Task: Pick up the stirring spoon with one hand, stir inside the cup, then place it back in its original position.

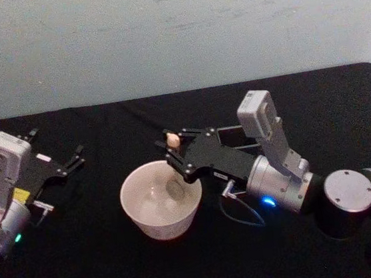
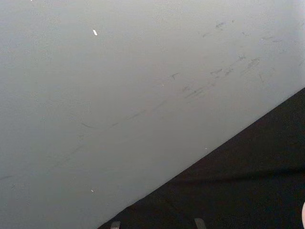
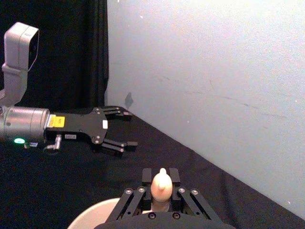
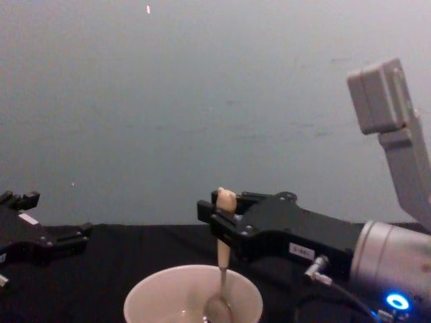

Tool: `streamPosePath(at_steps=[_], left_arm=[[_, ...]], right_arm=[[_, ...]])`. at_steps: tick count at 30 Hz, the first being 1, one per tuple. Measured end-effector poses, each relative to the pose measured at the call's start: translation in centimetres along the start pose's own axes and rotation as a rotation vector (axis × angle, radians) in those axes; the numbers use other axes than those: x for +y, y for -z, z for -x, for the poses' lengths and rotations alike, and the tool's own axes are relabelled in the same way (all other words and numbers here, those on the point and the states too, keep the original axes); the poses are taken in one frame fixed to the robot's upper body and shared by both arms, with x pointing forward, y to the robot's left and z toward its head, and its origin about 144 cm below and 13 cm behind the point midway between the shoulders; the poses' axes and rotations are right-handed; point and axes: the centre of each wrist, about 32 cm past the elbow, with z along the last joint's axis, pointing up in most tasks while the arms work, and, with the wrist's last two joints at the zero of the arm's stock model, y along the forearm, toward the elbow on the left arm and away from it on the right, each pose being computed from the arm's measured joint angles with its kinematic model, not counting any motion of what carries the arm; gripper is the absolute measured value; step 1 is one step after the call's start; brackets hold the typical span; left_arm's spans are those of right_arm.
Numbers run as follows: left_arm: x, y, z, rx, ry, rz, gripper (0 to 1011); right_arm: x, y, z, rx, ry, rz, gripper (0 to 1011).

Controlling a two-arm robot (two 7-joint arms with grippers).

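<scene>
The stirring spoon (image 4: 222, 243) stands nearly upright, its shiny round metal bowl down inside the cup (image 4: 156, 291) and its thin metal neck rising past the rim to a smooth beige handle capped by a tiny bear head. The right gripper (image 4: 217, 219) has its 2 flat black jaws pressed onto that handle just under the bear head, holding the spoon over the side of the cup nearer that arm. The cup is wide, round and pale cream, with a thin rim and a glossy inside, and it sits on a matte black cloth (image 1: 106, 269) that covers the table. Behind the gripper its body is angular black plate with small bolts and a white label, joined to a silver-grey cylindrical arm (image 1: 279, 186) with a blue light, and a boxy pale grey camera housing (image 1: 258, 113) sits above it. Just past that body, partly hidden by it, a dark holder (image 1: 233, 135) with a squarish mouth stands on the cloth. Well apart from the cup on the other side, the left gripper (image 3: 125, 128) hangs over the cloth with its 2 black fingers spread and nothing between them. A flat, pale grey wall (image 4: 202, 101) with faint scuffs rises behind the table.
</scene>
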Motion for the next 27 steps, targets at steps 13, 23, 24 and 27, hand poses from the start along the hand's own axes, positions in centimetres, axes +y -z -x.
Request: streamPosePath(at_steps=[13, 23, 24, 27], left_arm=[[0.0, 0.0, 0.0, 0.000, 0.000, 0.000, 1001], [0.0, 0.0, 0.0, 0.000, 0.000, 0.000, 1001], [0.0, 0.0, 0.0, 0.000, 0.000, 0.000, 1001], [0.0, 0.0, 0.0, 0.000, 0.000, 0.000, 1001]], right_arm=[[-2.4, -0.1, 1.1, 0.023, -0.060, 0.016, 214], [-1.7, -0.3, 2.5, 0.050, -0.107, 0.000, 214], [-1.5, -0.3, 2.5, 0.052, -0.106, -0.002, 214], [-1.1, -0.3, 2.6, 0.056, -0.103, -0.005, 214]])
